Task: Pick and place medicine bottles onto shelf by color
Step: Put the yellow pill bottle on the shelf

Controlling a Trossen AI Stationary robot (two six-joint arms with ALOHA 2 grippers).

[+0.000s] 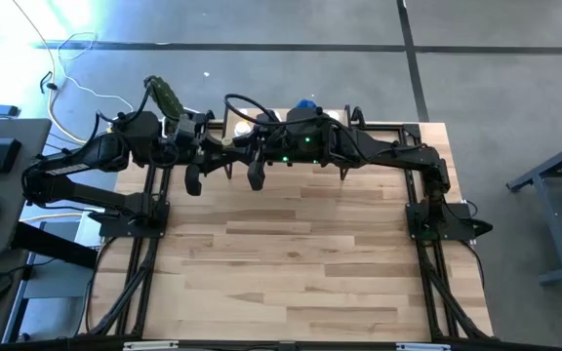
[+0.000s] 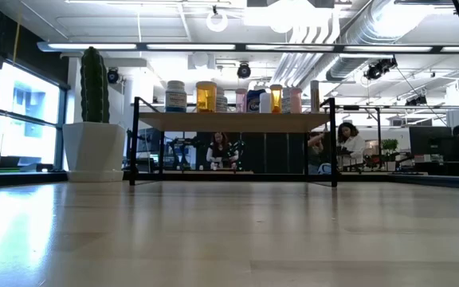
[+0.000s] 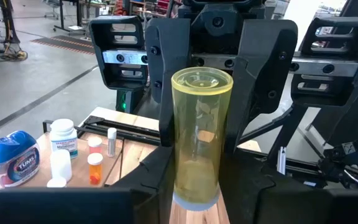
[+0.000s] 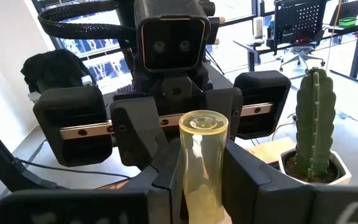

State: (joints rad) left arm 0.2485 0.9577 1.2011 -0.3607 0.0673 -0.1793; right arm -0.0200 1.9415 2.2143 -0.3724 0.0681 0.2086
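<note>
A yellowish see-through bottle [image 3: 201,130] [image 4: 202,155] stands upright in the air between my two grippers, white-capped end down. They face each other above the table's far edge. My left gripper [image 3: 197,190] and my right gripper [image 4: 202,186] are both shut on it. In the high view the arms meet there, left gripper [image 1: 220,146] and right gripper [image 1: 254,148], and hide most of the bottle. The shelf [image 2: 229,121] carries a row of bottles [image 2: 205,96], among them a blue one [image 3: 15,158], a white one [image 3: 63,134] and an orange one [image 3: 95,167], all standing on their bases. My left gripper pinches the bottle between its two fingers at the lower, white-capped end [image 3: 194,200], coming level from the table's left. The bottle is upright and lifted clear. My right gripper pinches the same bottle from the opposite side, level from the table's right. Its fingers [image 3: 163,106] lie against the yellow wall [image 4: 191,180] on both sides.
A tall green cactus in a white pot [image 2: 94,119] [image 4: 316,124] stands beside the shelf's left end. Black frame rails [image 1: 149,244] run along both table sides. The wide wooden tabletop [image 1: 291,263] stretches toward the near edge. People sit in the room behind [image 2: 217,147].
</note>
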